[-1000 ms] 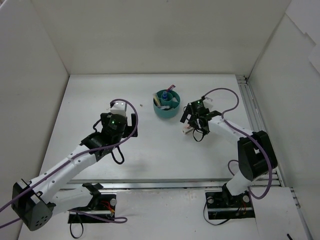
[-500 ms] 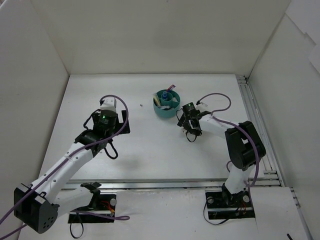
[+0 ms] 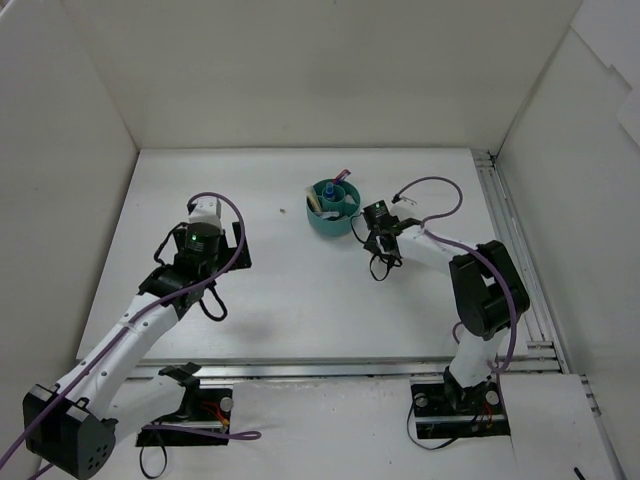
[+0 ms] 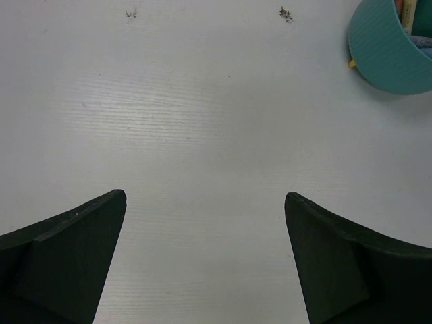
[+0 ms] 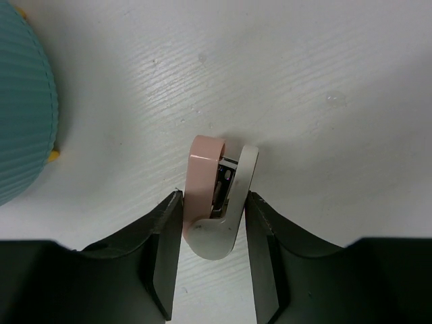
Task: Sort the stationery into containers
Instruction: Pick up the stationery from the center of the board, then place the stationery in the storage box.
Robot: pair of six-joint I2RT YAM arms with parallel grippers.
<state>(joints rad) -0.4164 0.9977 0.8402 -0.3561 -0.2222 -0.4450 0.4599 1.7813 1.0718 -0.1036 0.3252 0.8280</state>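
Observation:
A small pink-and-white stapler (image 5: 202,177) lies on the white table just right of the round teal organizer (image 5: 23,108). My right gripper (image 5: 213,194) is shut on it, a finger pressed against each side. In the top view the right gripper (image 3: 376,243) sits low beside the organizer (image 3: 333,207), hiding the stapler. The organizer holds a blue-capped bottle (image 3: 328,190), a pink pen end (image 3: 346,174) and pale pieces. My left gripper (image 4: 204,196) is open over bare table, well left of the organizer (image 4: 388,47); in the top view the left gripper (image 3: 210,225) is at centre left.
A tiny yellow bit (image 5: 52,155) lies against the organizer's base. White walls close in the table on three sides, and a metal rail (image 3: 505,240) runs along the right edge. Purple cables loop over both arms.
The right gripper has shifted left toward the organizer and its jaws have closed onto the stapler. The left arm has drawn back to the left, still open.

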